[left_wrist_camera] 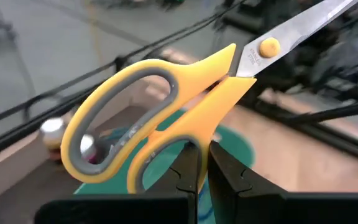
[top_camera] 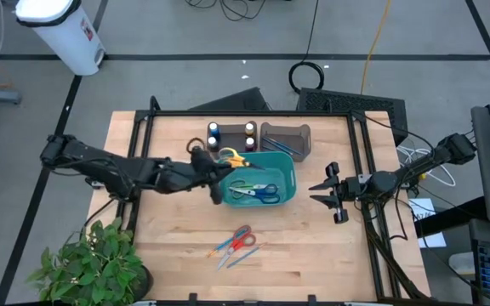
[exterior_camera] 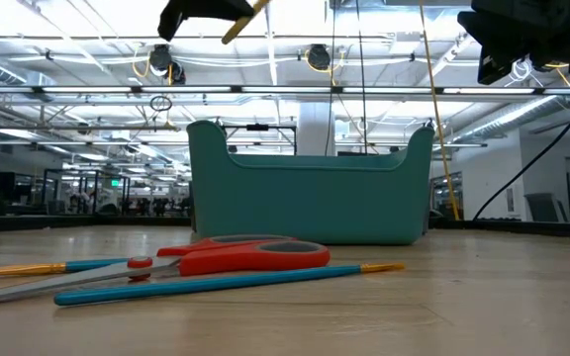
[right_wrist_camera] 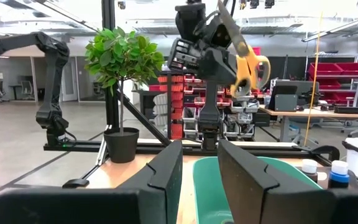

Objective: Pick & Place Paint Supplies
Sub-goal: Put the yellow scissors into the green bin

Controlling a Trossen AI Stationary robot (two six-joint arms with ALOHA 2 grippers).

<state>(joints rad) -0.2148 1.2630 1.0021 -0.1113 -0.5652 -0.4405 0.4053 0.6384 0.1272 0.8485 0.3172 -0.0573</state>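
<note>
Aloft over the teal plastic bin's (top_camera: 289, 189) nine o'clock rim, the left gripper (left_wrist_camera: 202, 169) clenches yellow-handled steel scissors (left_wrist_camera: 160, 118), seemingly for placing inside; the right gripper (top_camera: 328, 194) waits at three o'clock, fingers parted, empty.

Yellow-and-grey-handled scissors (left_wrist_camera: 148, 118) with silver blades, a teal bin (top_camera: 270, 180), red-handled scissors (exterior_camera: 236, 257), blue-and-orange paintbrushes (exterior_camera: 226, 282), and a pale wooden tabletop (top_camera: 313, 246).
</note>
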